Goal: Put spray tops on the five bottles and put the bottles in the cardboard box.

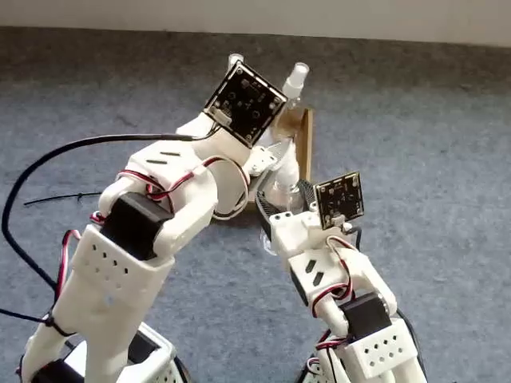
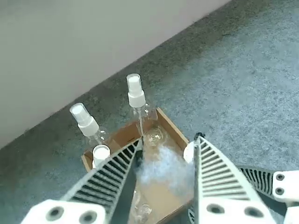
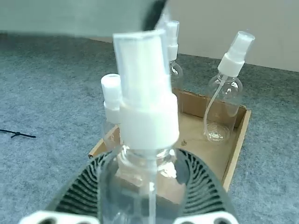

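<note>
One cardboard box point(image 3: 194, 135), three clear bottles point(image 3: 224, 93) standing inside it, a fourth bottle point(image 3: 140, 196) gripped in the right claw point(image 3: 147, 163), four white spray tops point(image 3: 147, 107), one on each bottle, two robot arms point(image 1: 144, 239), one black cable tie point(image 3: 18, 135) on the surface point(image 3: 46, 93)

Indoor room: grey carpet point(image 1: 447, 159), plain wall point(image 2: 70, 46)

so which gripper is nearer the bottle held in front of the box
Right. The right gripper is shut around the bottle; the left gripper is just above its spray top, fingers open.
</note>
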### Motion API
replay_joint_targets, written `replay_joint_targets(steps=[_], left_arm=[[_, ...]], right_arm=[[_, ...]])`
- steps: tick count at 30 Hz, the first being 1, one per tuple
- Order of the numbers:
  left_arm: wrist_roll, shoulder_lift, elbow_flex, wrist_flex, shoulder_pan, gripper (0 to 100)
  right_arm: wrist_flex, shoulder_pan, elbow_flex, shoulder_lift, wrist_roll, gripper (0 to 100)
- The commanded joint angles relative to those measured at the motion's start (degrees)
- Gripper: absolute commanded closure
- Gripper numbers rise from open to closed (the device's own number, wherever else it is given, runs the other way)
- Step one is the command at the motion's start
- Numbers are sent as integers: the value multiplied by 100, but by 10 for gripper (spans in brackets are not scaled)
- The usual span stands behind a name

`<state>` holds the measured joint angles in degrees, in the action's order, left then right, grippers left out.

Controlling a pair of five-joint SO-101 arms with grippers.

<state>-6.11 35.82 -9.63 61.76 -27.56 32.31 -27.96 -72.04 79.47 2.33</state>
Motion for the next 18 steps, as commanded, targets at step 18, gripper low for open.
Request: replay_joint_targets(steps=[18], left_arm=[[-123, 57, 233, 2435, 3292, 829]], right_arm=[[-3354, 1341, 75, -75, 9, 994]])
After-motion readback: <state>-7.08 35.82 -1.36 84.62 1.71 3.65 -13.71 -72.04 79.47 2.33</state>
